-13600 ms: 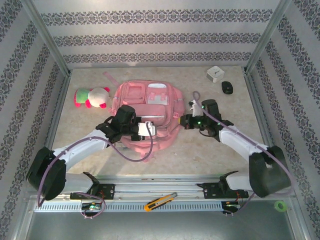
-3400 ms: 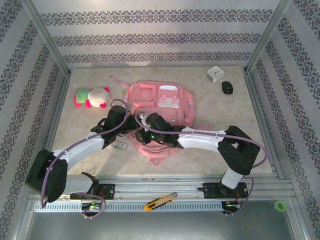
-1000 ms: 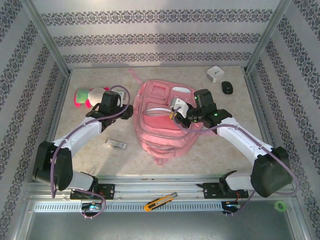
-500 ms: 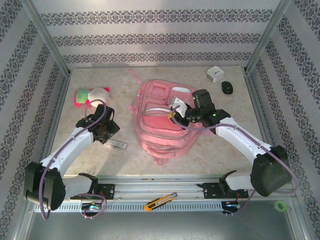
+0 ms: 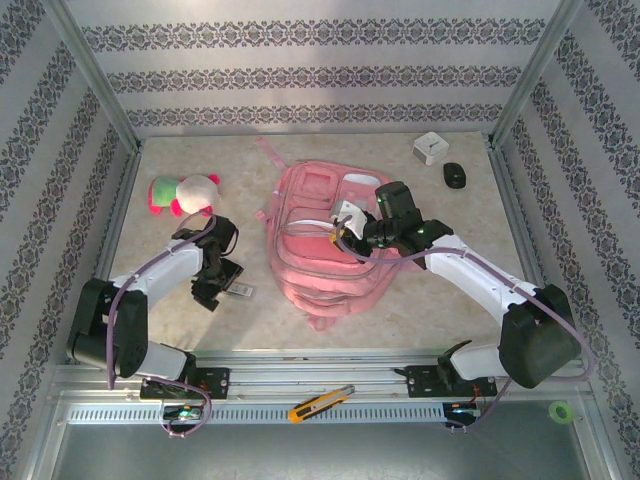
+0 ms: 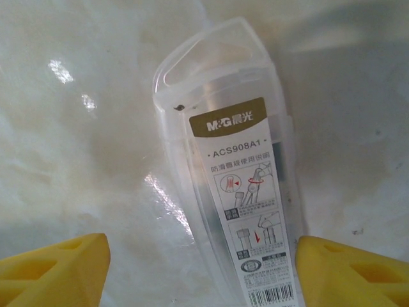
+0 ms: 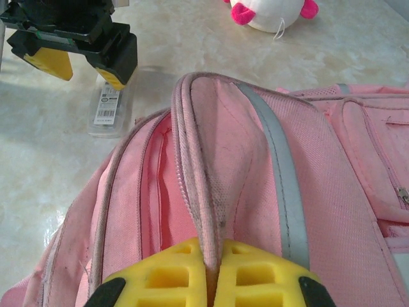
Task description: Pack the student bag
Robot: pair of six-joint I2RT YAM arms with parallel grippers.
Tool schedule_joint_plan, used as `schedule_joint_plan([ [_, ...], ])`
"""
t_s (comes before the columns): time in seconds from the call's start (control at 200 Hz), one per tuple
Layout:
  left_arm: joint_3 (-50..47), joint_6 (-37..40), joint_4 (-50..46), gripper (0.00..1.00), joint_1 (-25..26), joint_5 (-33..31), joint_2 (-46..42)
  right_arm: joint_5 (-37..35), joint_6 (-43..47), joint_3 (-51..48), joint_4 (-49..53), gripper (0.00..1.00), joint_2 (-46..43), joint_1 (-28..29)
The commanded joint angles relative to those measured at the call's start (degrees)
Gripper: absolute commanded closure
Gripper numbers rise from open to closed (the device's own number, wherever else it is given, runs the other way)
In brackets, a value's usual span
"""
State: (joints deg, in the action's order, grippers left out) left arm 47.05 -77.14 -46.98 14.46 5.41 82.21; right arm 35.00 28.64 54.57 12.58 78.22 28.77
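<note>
the student bag [image 5: 330,265], a large pink fabric backpack, lies in the middle of the tabletop, a little toward the far edge. your right gripper [image 7: 214,256] is clamped tight on the piped rim of its main opening and holds that rim up, so the mouth gapes toward the near edge. whether anything is inside, you cannot tell. the bag looks ready to receive, and i judge the packing barely begun.

the pink, green and white plush toy [image 5: 183,195] sits loose near the far left corner. the clear plastic stationery case with a printed label [image 6: 236,192] lies flat on the tabletop between the bag and the left edge. your left gripper [image 6: 198,262] hangs right over it, jaws spread wide to either side, gripping nothing.

left to do, by my reading: close on the case, carry it into the held-open mouth, then likely the toy. the small white box [image 5: 431,148] and the black oval object [image 5: 455,175] sit by the far right corner.
</note>
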Motion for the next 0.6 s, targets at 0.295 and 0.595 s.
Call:
schedule_joint_plan([
  [0.295, 0.9, -2.7, 4.1, 0.36, -1.0, 2.9, 8.3, 4.1, 1.1, 1.2, -3.5, 1.00, -1.2, 2.3],
  [0.595, 3.1, -2.3, -0.9, 0.67, -1.1, 0.6, 2.7, 3.6, 1.6, 1.2, -3.5, 1.00, -2.3, 2.3],
])
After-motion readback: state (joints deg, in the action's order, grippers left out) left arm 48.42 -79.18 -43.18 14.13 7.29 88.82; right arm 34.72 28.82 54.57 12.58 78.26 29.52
